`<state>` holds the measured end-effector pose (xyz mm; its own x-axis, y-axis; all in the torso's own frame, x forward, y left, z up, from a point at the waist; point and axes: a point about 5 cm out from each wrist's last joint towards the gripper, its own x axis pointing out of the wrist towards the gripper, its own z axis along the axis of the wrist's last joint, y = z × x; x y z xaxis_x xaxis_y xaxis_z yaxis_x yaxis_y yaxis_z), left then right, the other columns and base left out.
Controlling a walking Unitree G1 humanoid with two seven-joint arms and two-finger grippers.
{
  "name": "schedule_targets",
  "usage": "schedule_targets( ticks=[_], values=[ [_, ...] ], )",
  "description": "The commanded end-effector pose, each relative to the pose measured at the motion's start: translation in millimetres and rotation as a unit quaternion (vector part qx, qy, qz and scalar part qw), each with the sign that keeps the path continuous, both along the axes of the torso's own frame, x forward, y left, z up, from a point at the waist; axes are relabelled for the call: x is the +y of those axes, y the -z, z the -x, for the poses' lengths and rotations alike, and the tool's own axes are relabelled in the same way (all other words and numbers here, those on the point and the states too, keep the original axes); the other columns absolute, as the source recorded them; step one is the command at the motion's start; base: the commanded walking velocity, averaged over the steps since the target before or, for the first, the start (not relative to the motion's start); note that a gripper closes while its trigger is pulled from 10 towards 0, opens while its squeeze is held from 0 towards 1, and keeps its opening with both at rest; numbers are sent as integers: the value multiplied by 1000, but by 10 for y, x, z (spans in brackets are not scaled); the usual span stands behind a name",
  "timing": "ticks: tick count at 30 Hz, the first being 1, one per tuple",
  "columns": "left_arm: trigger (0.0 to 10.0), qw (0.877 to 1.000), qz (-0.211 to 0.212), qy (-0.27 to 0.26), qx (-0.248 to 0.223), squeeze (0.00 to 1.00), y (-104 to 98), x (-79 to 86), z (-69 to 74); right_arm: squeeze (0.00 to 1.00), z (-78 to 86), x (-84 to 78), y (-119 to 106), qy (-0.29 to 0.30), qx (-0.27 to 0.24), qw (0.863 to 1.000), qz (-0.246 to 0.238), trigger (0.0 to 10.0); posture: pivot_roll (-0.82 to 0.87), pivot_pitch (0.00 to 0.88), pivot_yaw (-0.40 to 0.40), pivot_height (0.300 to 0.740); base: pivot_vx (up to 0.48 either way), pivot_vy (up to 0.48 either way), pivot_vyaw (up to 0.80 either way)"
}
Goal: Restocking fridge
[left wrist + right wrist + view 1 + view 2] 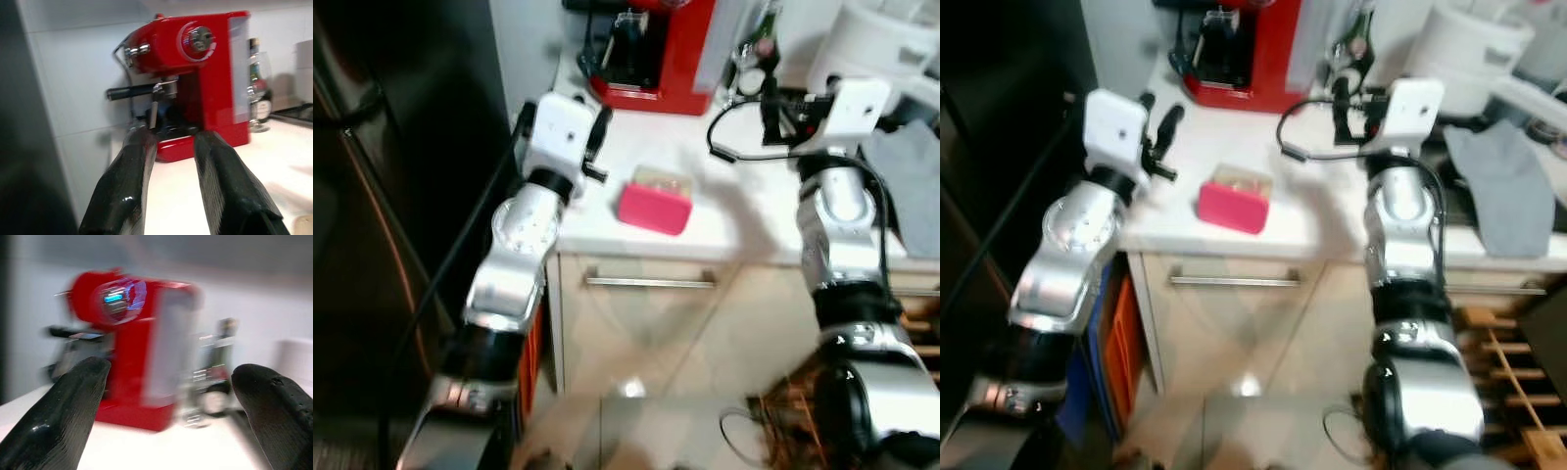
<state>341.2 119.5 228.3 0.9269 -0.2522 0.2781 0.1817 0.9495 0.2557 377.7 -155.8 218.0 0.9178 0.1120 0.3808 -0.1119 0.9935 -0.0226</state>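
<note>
A pink box (pixel 654 208) with a clear lid sits on the white counter (pixel 724 220), near its front edge. The dark fridge (pixel 382 196) stands to the left of the counter, its door shut. My left gripper (pixel 592 122) hovers over the counter's left end, just left of the box, open with nothing between its fingers (pixel 139 147). My right gripper (pixel 771 103) is raised over the back of the counter to the right of the box. It is wide open and empty, fingertips (pixel 93 372) far apart. Both point toward the back wall.
A red espresso machine (pixel 651 49) stands at the back of the counter, with a bottle and glass (pixel 759 49) beside it. A white appliance (pixel 881 39) and a grey cloth (pixel 911 176) are at the right. Below is a drawer handle (pixel 651 282); a wooden rack (pixel 1518 372) sits low right.
</note>
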Motion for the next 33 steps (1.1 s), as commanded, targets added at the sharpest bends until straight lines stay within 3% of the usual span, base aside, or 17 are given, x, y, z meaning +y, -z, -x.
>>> schedule_targets(
  ticks=[1, 4, 6, 9, 10, 11, 12, 15, 17, 23, 29, 33],
  values=[
    [10000, 1000, -1, 25, -11, 0, -57, -130, 11, 0, 35, -85, 15, 8, 1, 1000, -1, 10000, 54, 0, -38, 740, 465, 0, 0],
    [10000, 999, -4, 29, -22, 0, -77, -147, 24, 0, 50, -45, 64, -6, 9, 1000, -3, 10000, 57, 0, -34, 740, 465, 0, 0],
    [10000, 999, -8, 25, -41, 0, -124, -121, 47, 0, 71, -85, 115, -55, 30, 998, 1, 10000, 71, 0, -27, 740, 0, 0, 0],
    [10000, 999, -6, 25, -41, 0, -128, -81, 55, 0, 81, -186, 145, -79, 53, 995, 22, 10000, 72, 0, -24, 740, 0, 0, 0],
    [10000, 999, -5, 28, -42, 0, -133, -71, 62, 247, 86, -244, 135, -85, 58, 994, 24, 10000, 75, 0, -22, 740, 0, 0, 0],
    [10000, 999, -4, 31, -42, 0, -136, -64, 67, 247, 90, -283, 126, -90, 61, 994, 25, 10000, 75, 0, -22, 740, 0, 0, 0],
    [10000, 999, -5, 34, -42, 0, -134, -56, 74, 1000, 97, -316, 112, -105, 66, 992, 26, 10000, 80, 0, -23, 740, 0, 0, 0],
    [10000, 998, -6, 39, -43, 0, -131, -42, 95, 1000, 125, -308, 105, -162, 84, 983, 23, 10000, 89, 0, -24, 740, 0, 0, 0],
    [10000, 998, -9, 42, -47, 0, -146, -31, 125, 1000, 178, -226, 107, -238, 115, 964, 7, 10000, 112, 0, -23, 740, 0, 0, 0],
    [10000, 998, -21, 39, -47, 0, -151, 36, 144, 1000, 181, -212, 33, -257, 99, 961, -15, 10000, 132, 0, -24, 740, 0, 0, 0],
    [10000, 998, -22, 36, -43, 0, -145, 94, 149, 1000, 281, -314, -45, -302, 99, 948, 6, 10000, 117, 0, -17, 740, 0, 0, 0],
    [10000, 998, -21, 44, -41, 0, -137, 57, 147, 1000, 195, -353, -9, -294, 112, 949, 31, 10000, 111, 0, -13, 740, 0, 0, 0]
  ],
)
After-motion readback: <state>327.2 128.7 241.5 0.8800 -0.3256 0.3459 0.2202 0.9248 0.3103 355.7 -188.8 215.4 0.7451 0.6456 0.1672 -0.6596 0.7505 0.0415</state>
